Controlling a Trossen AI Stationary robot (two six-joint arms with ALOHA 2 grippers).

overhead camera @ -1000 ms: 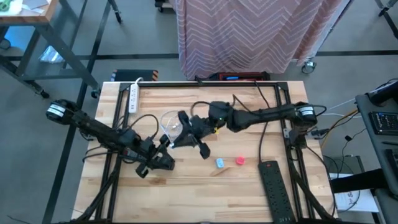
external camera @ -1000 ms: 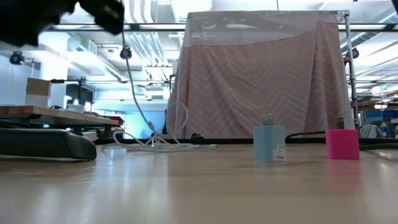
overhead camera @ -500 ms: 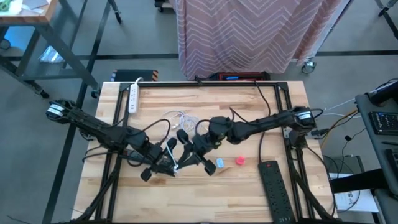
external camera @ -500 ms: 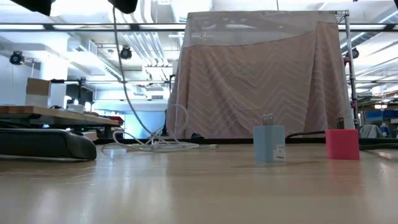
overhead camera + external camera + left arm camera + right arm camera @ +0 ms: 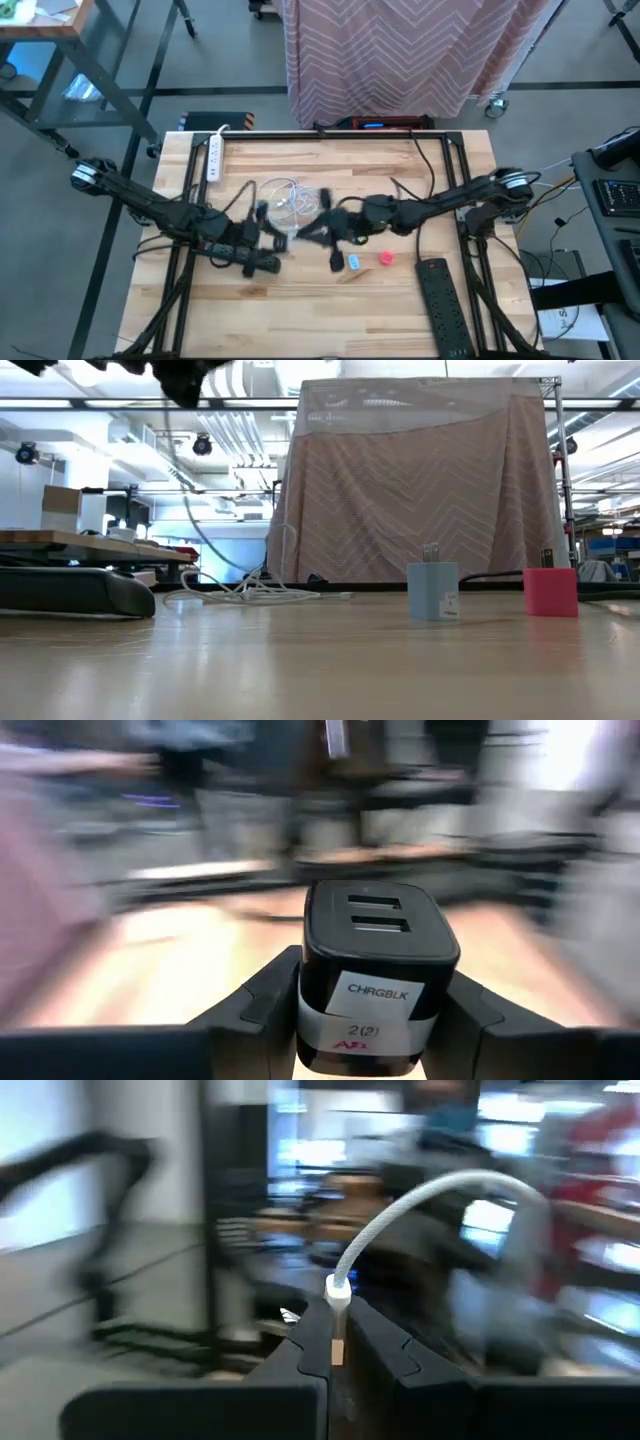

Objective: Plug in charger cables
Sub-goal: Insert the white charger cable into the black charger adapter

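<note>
Fingers of the left gripper (image 5: 372,1020) are clenched on a black charger block (image 5: 377,960), its two slots facing outward and a white label reading CHRGBLK on its side. The right gripper (image 5: 337,1342) grasps a white cable (image 5: 400,1215) by its end, the connector standing up between the pinched fingers and the cord arching away. From above, both grippers meet near the middle of the table (image 5: 420,305), the left one (image 5: 262,238) just beside the right one (image 5: 318,230), though both are smeared there and the block and connector cannot be made out. A loose tangle of white charger cables (image 5: 292,197) lies just behind them. A light blue plug block (image 5: 353,263) and a red-pink plug block (image 5: 385,257) sit near each other in front of the right arm, both upright in the low view. A white power strip (image 5: 213,157) lies at the far left corner; a black power strip (image 5: 440,300) runs along the near right edge, cut off below. A pink cloth-covered rack (image 5: 400,55) stands beyond the table.
</note>
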